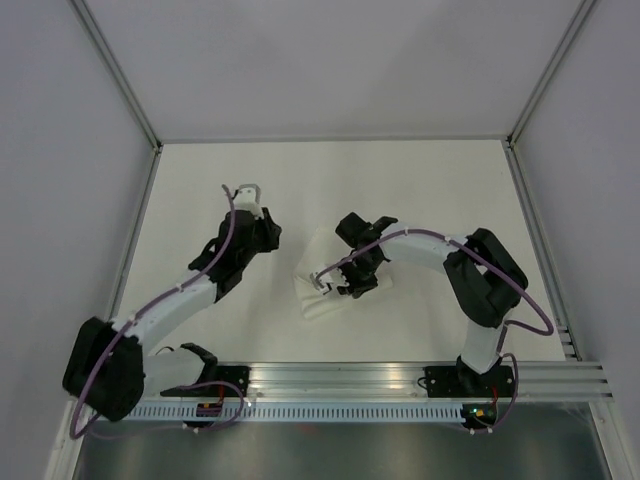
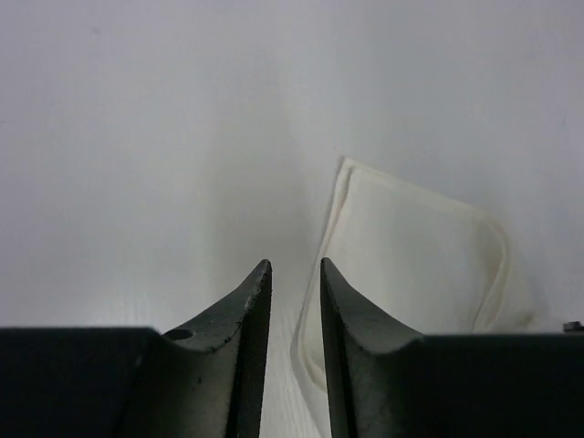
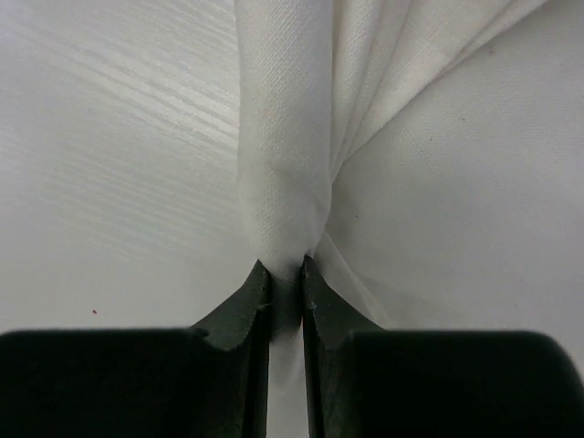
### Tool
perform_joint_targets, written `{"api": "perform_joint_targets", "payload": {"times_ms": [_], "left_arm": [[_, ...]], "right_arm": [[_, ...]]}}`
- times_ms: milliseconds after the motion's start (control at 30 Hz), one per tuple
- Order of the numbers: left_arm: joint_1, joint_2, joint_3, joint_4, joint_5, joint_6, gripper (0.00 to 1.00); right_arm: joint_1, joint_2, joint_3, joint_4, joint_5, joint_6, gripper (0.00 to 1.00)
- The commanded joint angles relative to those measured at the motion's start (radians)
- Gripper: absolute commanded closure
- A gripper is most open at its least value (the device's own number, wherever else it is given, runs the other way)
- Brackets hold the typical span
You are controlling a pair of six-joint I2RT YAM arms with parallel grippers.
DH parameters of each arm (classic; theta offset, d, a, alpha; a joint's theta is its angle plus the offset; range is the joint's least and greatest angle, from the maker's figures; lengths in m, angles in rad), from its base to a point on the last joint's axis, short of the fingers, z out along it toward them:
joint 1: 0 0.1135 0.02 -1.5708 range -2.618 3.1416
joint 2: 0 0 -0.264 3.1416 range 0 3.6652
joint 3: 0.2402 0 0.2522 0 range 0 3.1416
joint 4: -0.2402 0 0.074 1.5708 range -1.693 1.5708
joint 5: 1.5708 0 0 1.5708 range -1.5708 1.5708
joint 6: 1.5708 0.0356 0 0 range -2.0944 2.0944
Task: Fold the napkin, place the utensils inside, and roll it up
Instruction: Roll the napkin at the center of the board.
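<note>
The white napkin lies crumpled near the middle of the table. In the right wrist view a bunched fold of the napkin rises from between the jaws, which are pinched tight on it. My right gripper sits right over the cloth. My left gripper hovers left of the napkin, apart from it. Its jaws stand a little apart with nothing between them, and the napkin lies flat, with a hemmed edge, just to their right. The utensils are hidden or out of view.
The off-white table is bounded by grey walls with metal frame posts at the back corners. A slotted aluminium rail runs along the near edge, carrying both arm bases.
</note>
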Motion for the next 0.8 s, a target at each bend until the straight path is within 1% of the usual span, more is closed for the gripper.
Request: {"api": "perform_joint_targets", "payload": {"times_ms": [0,33,67,100,133,167,200,233,267,300,333,367,400,433,467,500,567,600,667,700,733,767], "left_arm": [[-0.003,-0.257,-0.104,0.08,-0.297,-0.099,0.67],[-0.005,-0.35,-0.113,0.081,-0.304,-0.083,0.67],[-0.011,-0.38,-0.118,0.081,-0.3,-0.024,0.67],[-0.046,-0.406,-0.118,0.081,-0.306,0.009,0.67],[-0.081,-0.425,-0.116,0.081,-0.356,0.042,0.67],[-0.122,-0.451,-0.115,0.093,-0.398,0.128,0.67],[-0.214,-0.458,-0.118,0.116,-0.433,0.177,0.67],[-0.27,-0.466,-0.118,0.133,-0.52,0.223,0.67],[-0.392,-0.481,-0.137,0.244,-0.548,0.356,0.66],[-0.447,-0.478,-0.139,0.279,-0.568,0.422,0.64],[-0.495,-0.46,-0.127,0.287,-0.596,0.47,0.63],[-0.582,-0.407,-0.075,0.252,-0.605,0.537,0.63],[-0.636,-0.365,-0.055,0.253,-0.629,0.582,0.63],[-0.694,-0.33,-0.041,0.268,-0.69,0.627,0.63],[-0.792,-0.292,-0.023,0.294,-0.737,0.715,0.63],[-0.83,-0.208,-0.015,0.337,-0.778,0.756,0.63],[-0.911,-0.14,0.002,0.365,-0.853,0.809,0.63],[-0.931,-0.101,-0.001,0.444,-0.893,0.832,0.62],[-0.972,-0.092,-0.019,0.475,-0.903,0.848,0.62],[-0.979,-0.103,-0.032,0.523,-0.916,0.853,0.58],[-0.985,-0.157,-0.056,0.526,-0.871,0.813,0.55],[-0.985,-0.185,-0.05,0.455,-0.825,0.761,0.52]], "right_arm": [[-0.04,0.169,0.056,-0.384,-0.096,-0.118,0.88],[-0.046,0.216,0.095,-0.427,-0.102,-0.136,0.88],[-0.054,0.236,0.11,-0.441,-0.109,-0.144,0.87],[-0.055,0.255,0.126,-0.45,-0.115,-0.145,0.87],[-0.06,0.294,0.159,-0.476,-0.121,-0.151,0.87],[-0.066,0.316,0.179,-0.489,-0.13,-0.156,0.88],[-0.071,0.362,0.219,-0.516,-0.142,-0.158,0.88],[-0.075,0.382,0.239,-0.53,-0.154,-0.159,0.88],[-0.087,0.405,0.261,-0.545,-0.161,-0.156,0.87],[-0.091,0.428,0.284,-0.559,-0.165,-0.153,0.87],[-0.095,0.469,0.335,-0.602,-0.182,-0.152,0.87],[-0.106,0.483,0.356,-0.617,-0.188,-0.145,0.87],[-0.11,0.505,0.386,-0.636,-0.193,-0.135,0.87],[-0.112,0.512,0.397,-0.636,-0.193,-0.122,0.87],[-0.114,0.519,0.403,-0.639,-0.191,-0.119,0.87],[-0.115,0.529,0.409,-0.625,-0.19,-0.098,0.87],[-0.117,0.542,0.42,-0.625,-0.188,-0.082,0.87],[-0.117,0.546,0.428,-0.622,-0.19,-0.066,0.87],[-0.12,0.546,0.428,-0.612,-0.19,-0.053,0.87],[-0.12,0.548,0.426,-0.599,-0.187,-0.046,0.87],[-0.12,0.549,0.428,-0.598,-0.184,-0.032,0.87],[-0.121,0.552,0.429,-0.598,-0.182,-0.03,0.87]]}}
